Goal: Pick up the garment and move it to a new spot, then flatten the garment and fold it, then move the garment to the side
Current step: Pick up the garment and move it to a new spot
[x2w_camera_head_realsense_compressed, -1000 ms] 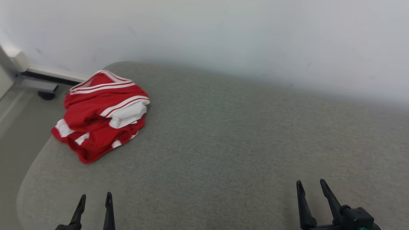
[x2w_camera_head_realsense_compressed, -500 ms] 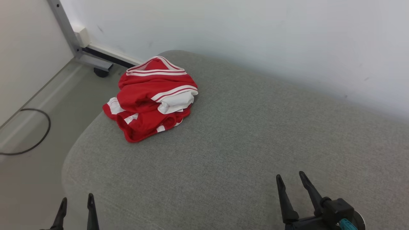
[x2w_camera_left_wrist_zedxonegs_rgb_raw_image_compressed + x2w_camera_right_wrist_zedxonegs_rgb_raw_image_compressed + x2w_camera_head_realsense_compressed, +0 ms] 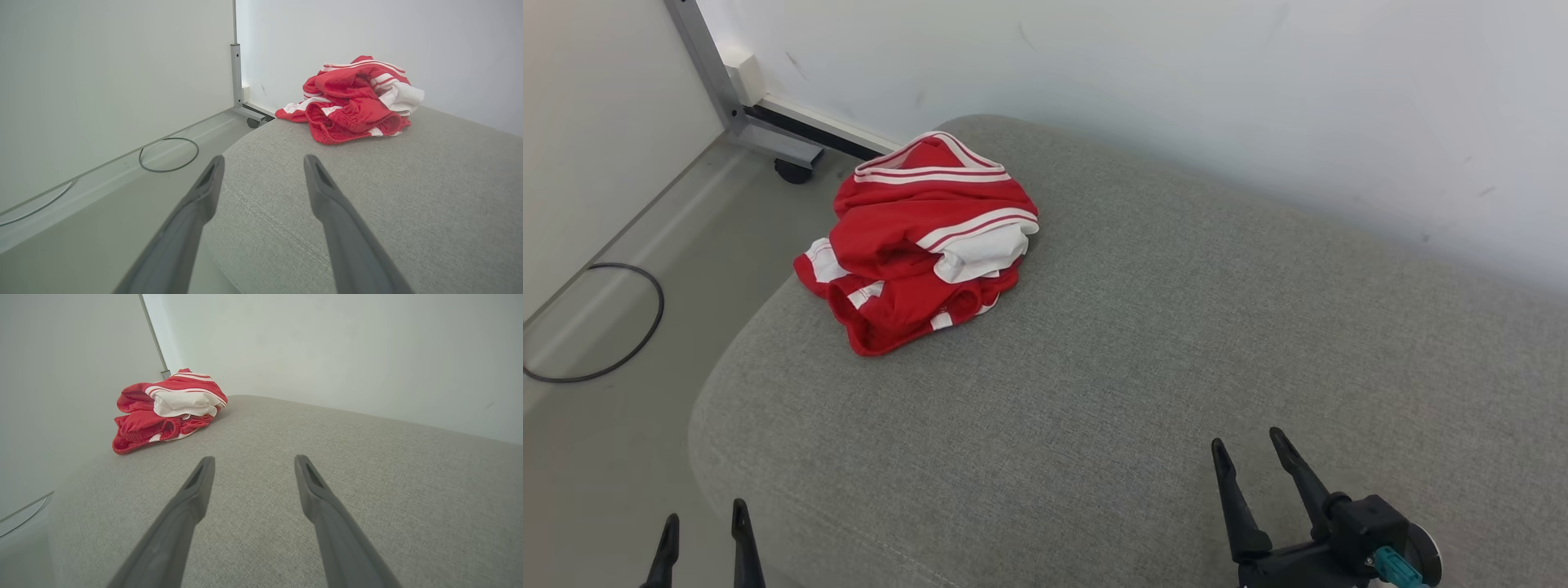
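Red-white garment (image 3: 923,241) lying crumpled near far-left corner of grey cushion (image 3: 1160,343). Left gripper (image 3: 705,510) hovering at cushion's near-left edge, fingers spread wide, holding nothing. Right gripper (image 3: 1245,437) hovering over near-right cushion, fingers likewise wide, empty. Both sitting well apart from garment.

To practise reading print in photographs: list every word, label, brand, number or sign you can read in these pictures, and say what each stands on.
No text can be read anywhere in these pictures.
The red garment shows plain white stripes, with no logo or label in view.
The grey cushion and the white wall carry no lettering.
The right gripper and the left gripper show no markings.
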Robot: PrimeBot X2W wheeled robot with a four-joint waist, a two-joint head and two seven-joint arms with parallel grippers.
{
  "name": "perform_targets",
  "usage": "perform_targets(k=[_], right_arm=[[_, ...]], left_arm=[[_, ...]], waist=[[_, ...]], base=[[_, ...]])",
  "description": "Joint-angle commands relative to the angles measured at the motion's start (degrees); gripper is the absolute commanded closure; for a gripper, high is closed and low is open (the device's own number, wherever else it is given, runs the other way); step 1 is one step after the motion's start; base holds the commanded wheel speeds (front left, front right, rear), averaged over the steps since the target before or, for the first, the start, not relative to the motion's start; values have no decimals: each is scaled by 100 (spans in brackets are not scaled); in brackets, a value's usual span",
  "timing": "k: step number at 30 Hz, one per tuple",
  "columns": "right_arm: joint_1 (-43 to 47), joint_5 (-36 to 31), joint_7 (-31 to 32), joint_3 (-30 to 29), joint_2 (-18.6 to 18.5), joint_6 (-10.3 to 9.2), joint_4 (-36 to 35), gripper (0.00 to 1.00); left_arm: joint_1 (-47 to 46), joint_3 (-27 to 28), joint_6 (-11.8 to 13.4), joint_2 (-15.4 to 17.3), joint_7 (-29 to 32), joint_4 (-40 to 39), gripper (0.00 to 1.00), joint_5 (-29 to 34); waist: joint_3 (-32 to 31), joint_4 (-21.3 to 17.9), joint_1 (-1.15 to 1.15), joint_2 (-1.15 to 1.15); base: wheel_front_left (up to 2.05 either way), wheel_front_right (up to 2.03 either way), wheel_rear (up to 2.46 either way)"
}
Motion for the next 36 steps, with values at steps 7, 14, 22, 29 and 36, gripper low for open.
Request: perform_targets(k=[7, 14, 22, 29, 36], right_arm=[[164, -57, -10, -256, -9, -12, -126, 0], [20, -177, -9, -323, -13, -12, -299, 0], [-294, -186, -9, -504, -9, -12, -431, 0], [-552, -70, -10, -639, -7, -12, -476, 0], [-704, 72, -9, -685, -6, -12, -489, 0]], left_arm=[[-471, -55, -89, -7, -14, 172, 0, -6], [-1450, 59, -206, 115, -15, 410, 0, -170], [-2830, 69, -228, 729, -14, 886, 0, -544], [-3812, -237, -228, 1612, 54, 1757, 0, -1083], [-4357, -687, -228, 2279, 559, 2580, 0, -1639]], waist=[[-6, -87, 0, 0], [379, -761, 0, 0], [966, -1672, 0, 0], [1355, -2306, 0, 0], [1606, -2733, 0, 0]], base=[[0, 0, 0], [0, 0, 0], [0, 0, 0], [0, 0, 0], [0, 0, 0]])
